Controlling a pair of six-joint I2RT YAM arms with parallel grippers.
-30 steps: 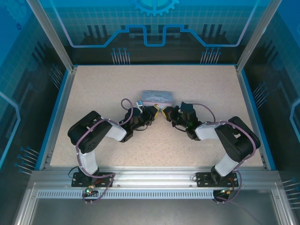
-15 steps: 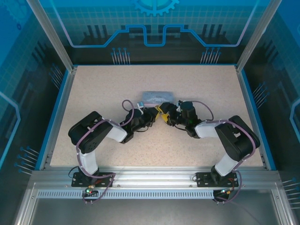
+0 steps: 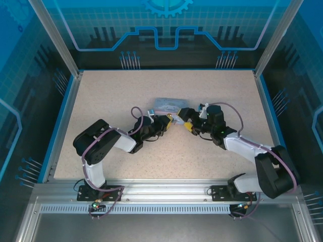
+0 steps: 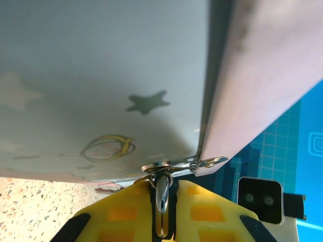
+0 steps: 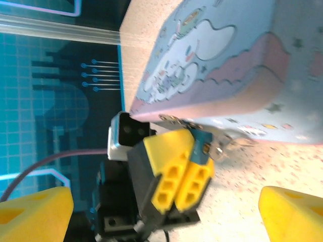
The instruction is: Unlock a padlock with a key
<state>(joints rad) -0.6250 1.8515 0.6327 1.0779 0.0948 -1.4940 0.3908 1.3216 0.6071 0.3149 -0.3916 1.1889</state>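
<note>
You are looking at a pale blue cartoon-printed tin box (image 3: 168, 104) lying on a speckled beige table (image 3: 111, 96), with both arms reaching in to the tin's near side. Your left gripper (image 3: 167, 120) sits just in front of the tin's near long wall. Its yellow fingers (image 5: 174, 166) are pressed together and clamped on the padlock (image 5: 202, 146), a tiny dark block that shows at their tips right under the tin's lower edge. From the left wrist camera, a small silvery loop of metal is pinched between those pads and hooks up into the tin's metal hasp (image 4: 202, 163), which juts from the tin's corner seam. A thin silvery piece (image 5: 224, 147) pokes out of the padlock on the side away from the fingers, just below the tin's bottom edge; it may be the key, but it is too small for you to be sure. Your right gripper (image 3: 184, 120) hangs just in front of the tin's near right end, close beside the left gripper, with its jaws spread wide and nothing between them. In the right wrist camera its two yellow fingertips (image 5: 38, 212) stand well apart to either side of the padlock without touching it.
</note>
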